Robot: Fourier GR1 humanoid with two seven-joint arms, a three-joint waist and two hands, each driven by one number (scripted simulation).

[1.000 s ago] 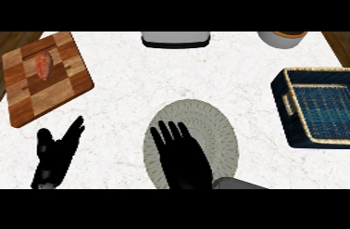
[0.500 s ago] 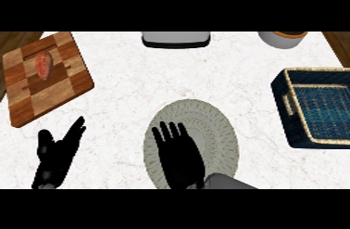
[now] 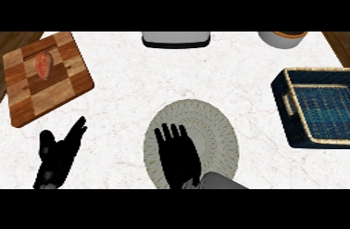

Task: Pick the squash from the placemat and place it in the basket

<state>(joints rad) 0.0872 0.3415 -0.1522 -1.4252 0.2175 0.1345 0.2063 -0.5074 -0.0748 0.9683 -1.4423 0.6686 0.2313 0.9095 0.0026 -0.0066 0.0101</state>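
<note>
So far, as I read it from my seat, very little of this job is done. Starting with the biggest thing, the white marbled counter (image 3: 205, 79) fills the view, and on it at the left sits a wooden cutting board (image 3: 41, 91) with a small reddish-orange piece of food (image 3: 44, 66) lying on it, which is nowhere near the mat. At the right edge stands the dark blue basket (image 3: 287, 84) with its pale rim, and I see nothing inside it, so the delivery is still ahead of me. The round woven placemat (image 3: 215, 126) lies near the lower middle, well apart from the basket. My right hand (image 3: 176, 154) lies over the mat with its fingers stretched out straight and spread, grasping nothing that I can see. My left hand (image 3: 58, 156) rests at the lower left, fingers up and relaxed, holding nothing. As for the squash, I cannot find it: no part of it shows on the bare rim of the mat, and if it is there at all it is hidden beneath my right hand. Smaller still, a grey box (image 3: 175, 39) and a pale bowl (image 3: 283, 39) sit along the far edge. I judge the pickup, the carry and the drop all remain.
</note>
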